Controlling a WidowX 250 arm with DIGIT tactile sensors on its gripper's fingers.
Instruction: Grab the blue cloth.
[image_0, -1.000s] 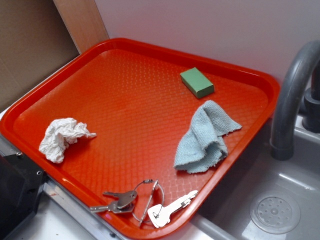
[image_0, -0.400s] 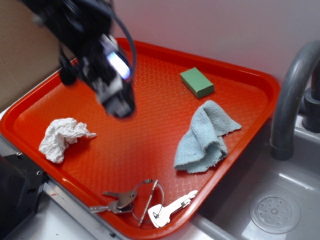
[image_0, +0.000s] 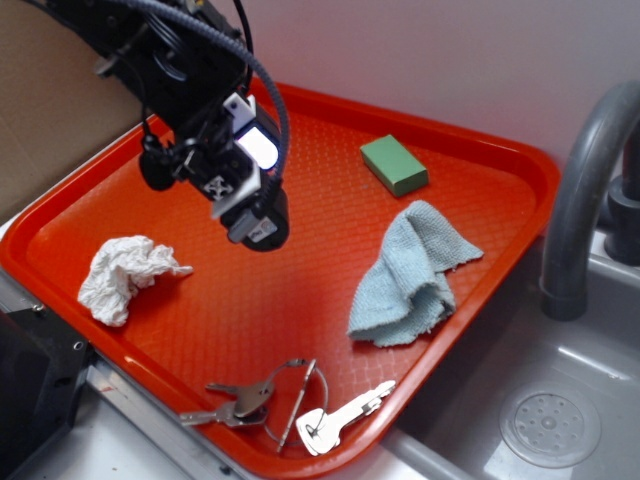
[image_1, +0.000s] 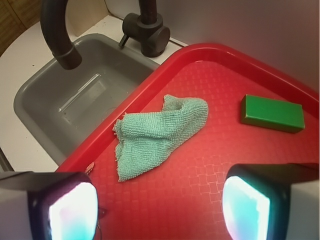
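- Gripper (image_0: 252, 215) is seen above the middle-left of the red tray (image_0: 300, 95), clear of the tray floor, nothing touched.
- In the wrist view the gripper (image_1: 160, 202) shows two fingers (image_1: 65, 205) at the bottom corners, spread wide with bare tray visible between them; nothing is held.
- Blue cloth (image_0: 408, 275) is found on the tray's right side, close to the rim nearest the sink, rumpled in folds with one corner pointed toward the faucet.
- In the wrist view the blue cloth (image_1: 157, 134) is seen ahead of the fingers and a little to the left, well apart from both; it looks greener there.
- Green sponge (image_0: 394, 165) is laid flat near the tray's far rim, beyond the cloth, not touching it. It is also seen in the wrist view (image_1: 272, 113), right of the cloth.
- White crumpled tissue (image_0: 125, 275) is placed at the tray's left side, well apart from the cloth, below-left of the gripper in the exterior view.
- Keys on a ring (image_0: 290, 405) are laid by the tray's near rim; one larger key is angled toward the right.
- Grey sink (image_0: 560, 400) is set just beside the tray's right edge, with a dark faucet (image_0: 585, 190) arched over it; the drain is visible in the basin.
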